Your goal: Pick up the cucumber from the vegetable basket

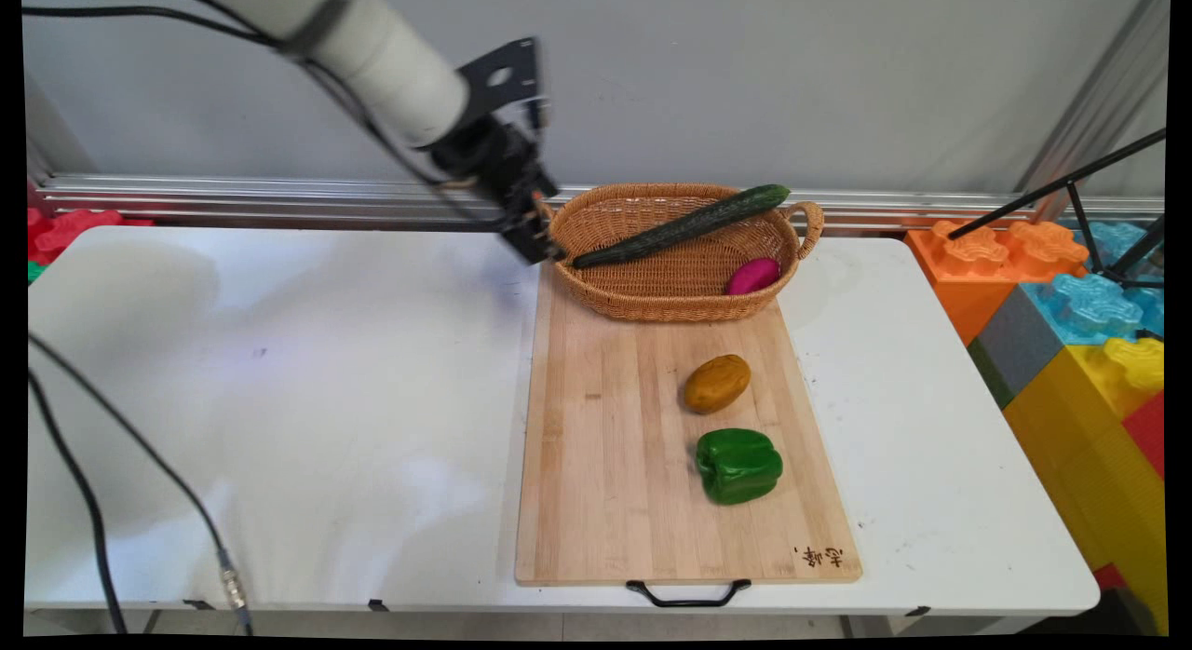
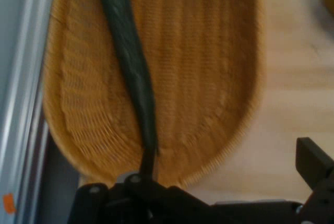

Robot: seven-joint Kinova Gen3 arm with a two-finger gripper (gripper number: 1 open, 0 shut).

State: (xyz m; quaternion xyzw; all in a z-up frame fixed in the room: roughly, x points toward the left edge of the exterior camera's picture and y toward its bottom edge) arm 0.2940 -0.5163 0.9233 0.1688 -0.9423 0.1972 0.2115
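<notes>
A long dark green cucumber (image 1: pixel 680 226) lies slantwise across a woven wicker basket (image 1: pixel 652 305), its right tip resting over the rim by the handle. My gripper (image 1: pixel 545 250) hangs at the basket's left end, right by the cucumber's lower tip. In the hand view the cucumber (image 2: pixel 130 67) runs down the basket (image 2: pixel 209 104) to just above my gripper (image 2: pixel 209 185), which is open; one finger (image 2: pixel 313 158) shows at the right. A magenta vegetable (image 1: pixel 752 276) lies inside the basket at the right. A brown potato (image 1: pixel 717 383) and a green bell pepper (image 1: pixel 738 464) sit on the wooden cutting board (image 1: pixel 605 464).
The basket stands on the board's far end. Big coloured toy blocks (image 1: pixel 1071 305) are stacked past the table's right edge, with a black tripod leg (image 1: pixel 1052 189) above them. A metal rail (image 1: pixel 279 198) runs along the wall. Black cables (image 1: pixel 93 520) hang at the left.
</notes>
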